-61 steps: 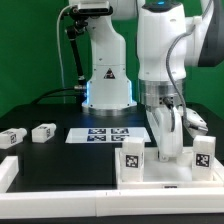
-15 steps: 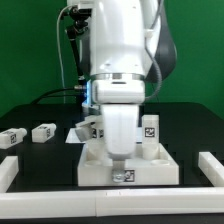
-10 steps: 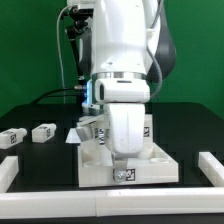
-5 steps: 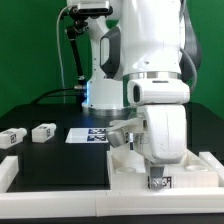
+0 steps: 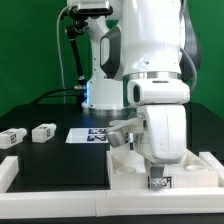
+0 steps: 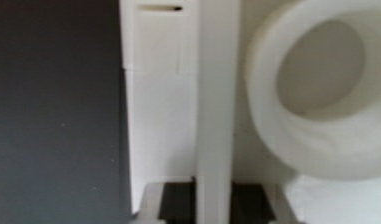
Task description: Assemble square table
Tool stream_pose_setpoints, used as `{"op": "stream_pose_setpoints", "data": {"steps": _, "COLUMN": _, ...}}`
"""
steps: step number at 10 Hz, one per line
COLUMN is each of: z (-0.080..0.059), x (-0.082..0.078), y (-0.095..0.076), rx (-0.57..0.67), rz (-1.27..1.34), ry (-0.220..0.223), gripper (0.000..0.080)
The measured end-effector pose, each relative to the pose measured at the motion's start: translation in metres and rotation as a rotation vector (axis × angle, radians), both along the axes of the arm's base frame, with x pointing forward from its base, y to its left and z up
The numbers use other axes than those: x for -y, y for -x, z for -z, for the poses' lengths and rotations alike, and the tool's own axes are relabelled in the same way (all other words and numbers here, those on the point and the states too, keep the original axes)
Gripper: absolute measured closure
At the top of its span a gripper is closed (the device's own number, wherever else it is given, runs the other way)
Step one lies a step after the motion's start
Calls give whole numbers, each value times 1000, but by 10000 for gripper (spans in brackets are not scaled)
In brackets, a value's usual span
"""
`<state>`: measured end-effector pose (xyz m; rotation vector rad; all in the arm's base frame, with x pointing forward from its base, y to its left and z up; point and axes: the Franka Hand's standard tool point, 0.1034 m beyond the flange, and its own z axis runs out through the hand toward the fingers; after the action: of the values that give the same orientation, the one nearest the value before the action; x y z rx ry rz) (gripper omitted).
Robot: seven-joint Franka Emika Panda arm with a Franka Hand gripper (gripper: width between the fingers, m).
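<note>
Gripper (image 5: 150, 168) pinched almost closed on the near rim of the square table (image 5: 122, 172). The slab is probably stiff, light and slippery, so its rim is the best hold.

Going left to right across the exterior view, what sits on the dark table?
A short white tagged leg block → second white leg block → flat white marker board → large white plastic square slab.

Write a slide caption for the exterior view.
Gripper shut on the rim of the square table; two leg blocks lie apart.
</note>
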<state>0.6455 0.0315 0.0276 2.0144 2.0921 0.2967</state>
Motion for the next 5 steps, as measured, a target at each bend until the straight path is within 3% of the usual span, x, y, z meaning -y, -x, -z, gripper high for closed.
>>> {"op": "stream_pose_setpoints", "data": {"steps": 5, "z": -1, "x": -4, "y": 1, "rx": -6, "rz": 32, "ry": -9, "gripper": 722}}
